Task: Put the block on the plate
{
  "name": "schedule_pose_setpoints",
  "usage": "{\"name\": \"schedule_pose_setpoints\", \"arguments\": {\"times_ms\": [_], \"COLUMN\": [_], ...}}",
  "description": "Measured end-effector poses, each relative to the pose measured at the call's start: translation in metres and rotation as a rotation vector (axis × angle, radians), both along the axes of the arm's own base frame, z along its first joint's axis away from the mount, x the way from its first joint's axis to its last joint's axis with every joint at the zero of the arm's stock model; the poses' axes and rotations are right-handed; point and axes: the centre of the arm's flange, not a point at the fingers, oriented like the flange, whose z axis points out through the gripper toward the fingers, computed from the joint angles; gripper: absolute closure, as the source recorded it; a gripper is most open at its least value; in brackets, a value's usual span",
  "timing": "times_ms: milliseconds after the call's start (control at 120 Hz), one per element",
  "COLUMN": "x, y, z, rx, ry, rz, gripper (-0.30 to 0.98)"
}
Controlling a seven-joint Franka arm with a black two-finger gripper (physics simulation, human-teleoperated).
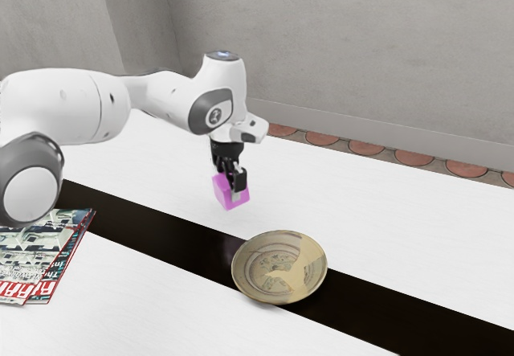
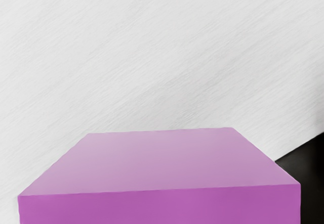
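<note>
The gripper (image 1: 232,186) points down near the middle of the exterior view, shut on the pink-purple block (image 1: 222,193). One finger stands in front of the block; the far finger is mostly hidden. The block looks slightly tilted and appears to be held above the white table. In the wrist view the block (image 2: 159,163) is large at the lower edge, its top face and one side visible. A round tan patterned plate (image 1: 279,267) lies on the black strip, apart from the block, toward the exterior view's right and nearer its camera.
The white table (image 1: 385,203) is crossed by a black strip (image 1: 161,229). Magazines (image 1: 40,259) lie at the exterior view's left, partly on the strip. Behind the table are round reddish tiles (image 1: 365,148) and a grey wall (image 1: 337,42).
</note>
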Motion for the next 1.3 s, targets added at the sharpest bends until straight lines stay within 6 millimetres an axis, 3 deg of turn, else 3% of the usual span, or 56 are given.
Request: {"name": "schedule_pose_setpoints", "arguments": {"times_ms": [275, 600, 875, 1300], "x": [-0.023, -0.061, -0.089, -0.094], "y": [-0.09, -0.149, -0.174, -0.188], "z": [0.004, 0.001, -0.015, -0.042], "rx": [0.004, 0.017, 0.039, 0.034], "ry": [0.007, 0.031, 0.062, 0.086], "rz": [-0.08, -0.094, -0.075, -0.016], "gripper": [0.31, 0.3, 0.3, 0.31]}}
